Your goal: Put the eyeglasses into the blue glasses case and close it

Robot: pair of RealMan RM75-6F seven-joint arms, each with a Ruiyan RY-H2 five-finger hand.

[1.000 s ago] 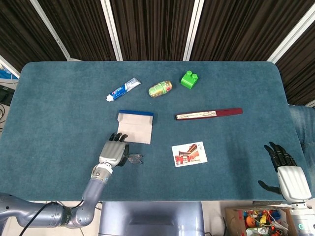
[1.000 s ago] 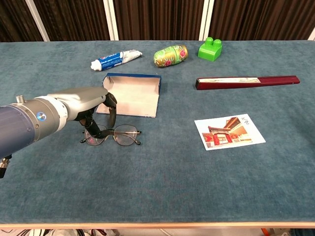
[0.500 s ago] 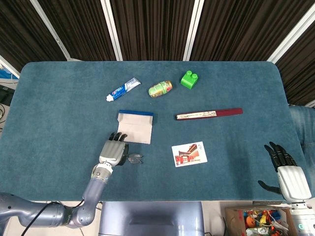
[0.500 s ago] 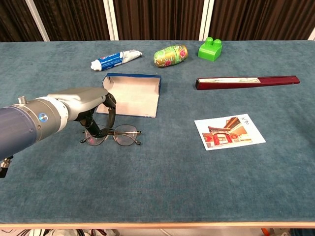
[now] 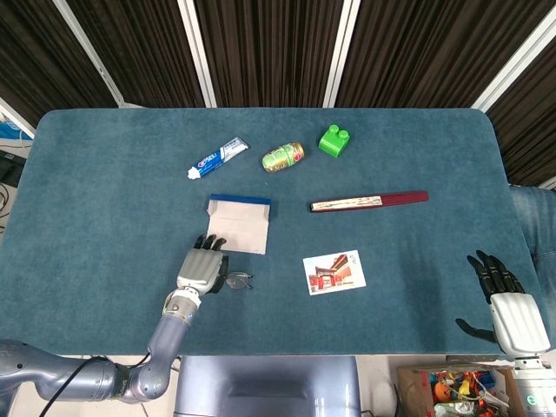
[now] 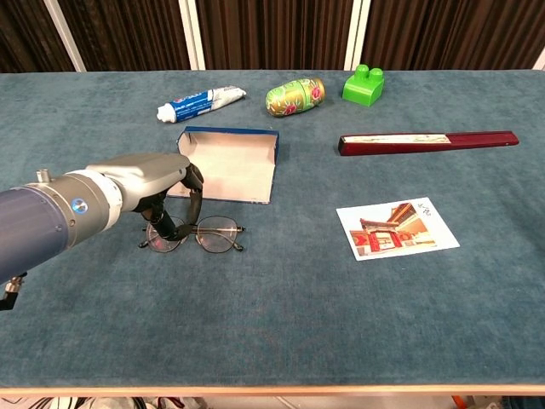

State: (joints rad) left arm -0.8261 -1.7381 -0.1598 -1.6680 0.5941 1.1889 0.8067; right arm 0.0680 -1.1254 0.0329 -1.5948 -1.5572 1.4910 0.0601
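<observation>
The eyeglasses lie on the worktop towards its near-left part, lenses side by side, so their long axis runs roughly parallel to the near edge. The blue glasses case sits just beyond them, open, its pale lining facing up and its blue rim on the far side; glasses and case are near each other but not touching.

The left hand is over the left end of the eyeglasses, palm down, dark fingers curled downward around the left lens and bridge area. Whether the fingers have actually closed on the frame cannot be told from either view; the glasses appear to rest flat on the worktop. From this hand the rest of the frame extends to the right, and the case lies ahead, towards the far edge, so the coming move looks like a short lift and carry away from the near edge.

The right hand is well apart, off the near-right corner, fingers spread and holding nothing. The left hand is clearly the nearer one.

The toothpaste tube near the far edge carries blue printing, too small to read.
</observation>
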